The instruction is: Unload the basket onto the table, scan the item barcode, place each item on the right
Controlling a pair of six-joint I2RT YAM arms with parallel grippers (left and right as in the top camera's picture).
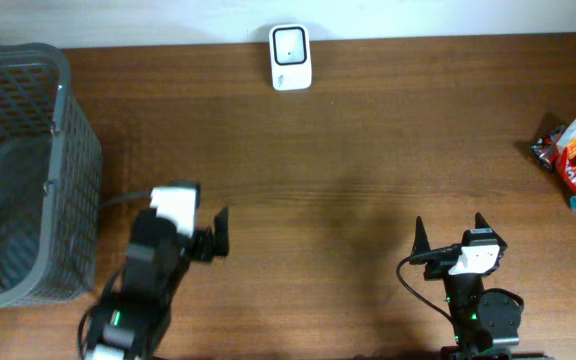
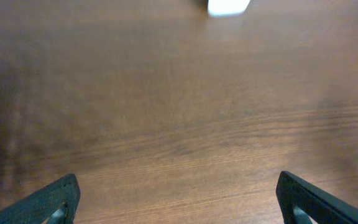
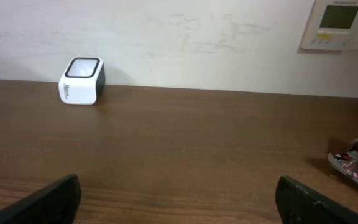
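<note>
- Right now both claws are wide open and hold nothing. The left claw (image 2: 179,208) hangs over bare wood near the basket (image 1: 63,150). The right claw (image 1: 450,228) is at the near side of the table (image 1: 348,150).
- The snack packs (image 1: 573,160) lie in a small heap at the far right side of the table, well apart from both claws. I think one of them is the thing to scan. No barcode shows from here.
- The scanner (image 1: 290,57) is a small white box at the back of the table, by the wall, far from the snacks.
- The heap is right at the edge of the overhead view. A push from the side could knock a pack out of sight.
- The packs touch each other. A claw could pinch two at once, or drag the others along.
- The wrappers look shiny and crinkly. A weak pinch could let the pack slip out on the way to the scanner.
- If the barcode faces away from the scanner window, or the wrapper is folded over it, the scan may not work.
- The scanner looks small and light. A bump from an arm could shove it or tip it over.
</note>
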